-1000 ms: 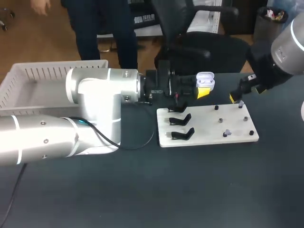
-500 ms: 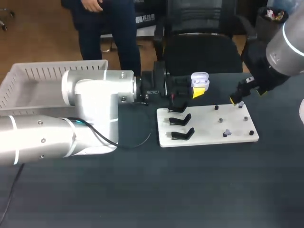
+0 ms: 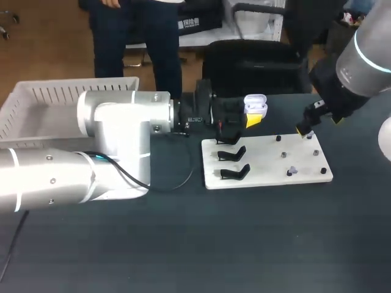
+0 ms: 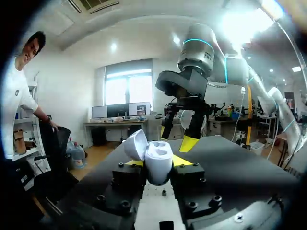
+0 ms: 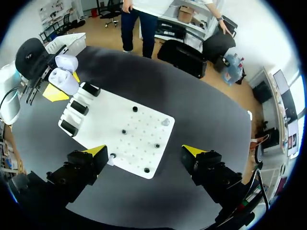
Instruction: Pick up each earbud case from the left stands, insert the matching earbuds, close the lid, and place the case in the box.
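Slightly back from a second ago, left gripper (image 4: 157, 163) grips the open earbud case (image 3: 255, 104); right gripper (image 5: 145, 150) hangs open over the white board (image 3: 263, 162). Filling, closing, boxing all remain.

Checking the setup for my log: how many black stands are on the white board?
3, in a row along the white board's edge towards the left arm: first stand by the earbud case in the left gripper, middle stand, last stand. None seems hidden.

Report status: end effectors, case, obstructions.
Left end effector shut on earbud case, lid open. Right end effector open above white board. No obstruction seen.
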You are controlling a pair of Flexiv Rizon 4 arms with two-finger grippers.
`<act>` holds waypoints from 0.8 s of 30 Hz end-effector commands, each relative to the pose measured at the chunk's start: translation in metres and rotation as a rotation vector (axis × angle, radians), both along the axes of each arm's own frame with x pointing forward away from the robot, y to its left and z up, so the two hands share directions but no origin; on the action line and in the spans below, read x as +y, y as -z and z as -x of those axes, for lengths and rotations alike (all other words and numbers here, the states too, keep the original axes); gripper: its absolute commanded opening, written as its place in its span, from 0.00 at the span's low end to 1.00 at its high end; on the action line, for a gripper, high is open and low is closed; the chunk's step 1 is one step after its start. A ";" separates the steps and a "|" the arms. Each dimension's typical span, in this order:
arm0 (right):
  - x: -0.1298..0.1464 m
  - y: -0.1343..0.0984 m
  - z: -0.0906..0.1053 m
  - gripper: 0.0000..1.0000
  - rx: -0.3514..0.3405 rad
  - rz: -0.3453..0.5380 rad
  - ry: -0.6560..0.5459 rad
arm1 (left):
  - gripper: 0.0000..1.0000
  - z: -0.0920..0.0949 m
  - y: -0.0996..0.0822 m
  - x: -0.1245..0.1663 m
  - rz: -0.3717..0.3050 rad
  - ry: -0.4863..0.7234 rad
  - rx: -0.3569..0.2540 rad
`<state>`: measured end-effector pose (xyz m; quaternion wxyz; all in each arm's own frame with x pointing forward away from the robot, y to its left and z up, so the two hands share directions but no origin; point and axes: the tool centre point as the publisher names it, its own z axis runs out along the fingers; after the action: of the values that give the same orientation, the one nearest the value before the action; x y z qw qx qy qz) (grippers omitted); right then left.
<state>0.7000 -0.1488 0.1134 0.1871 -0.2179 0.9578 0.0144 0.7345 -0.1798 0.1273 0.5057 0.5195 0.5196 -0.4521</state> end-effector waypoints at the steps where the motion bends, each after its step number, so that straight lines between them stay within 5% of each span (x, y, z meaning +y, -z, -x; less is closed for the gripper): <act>1: 0.001 0.001 -0.006 1.00 0.010 0.037 0.008 | 0.00 0.004 0.000 0.000 0.003 -0.013 -0.005; 8: -0.005 0.014 -0.015 1.00 0.042 0.198 -0.039 | 0.00 0.004 0.000 0.000 0.003 -0.013 -0.005; 24: -0.015 0.067 -0.053 1.00 0.088 0.197 -0.122 | 0.00 0.004 0.000 0.000 0.003 -0.013 -0.005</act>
<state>0.7395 -0.1654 0.0597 0.1244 -0.2903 0.9465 -0.0657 0.7335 -0.1797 0.1280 0.5060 0.5192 0.5205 -0.4512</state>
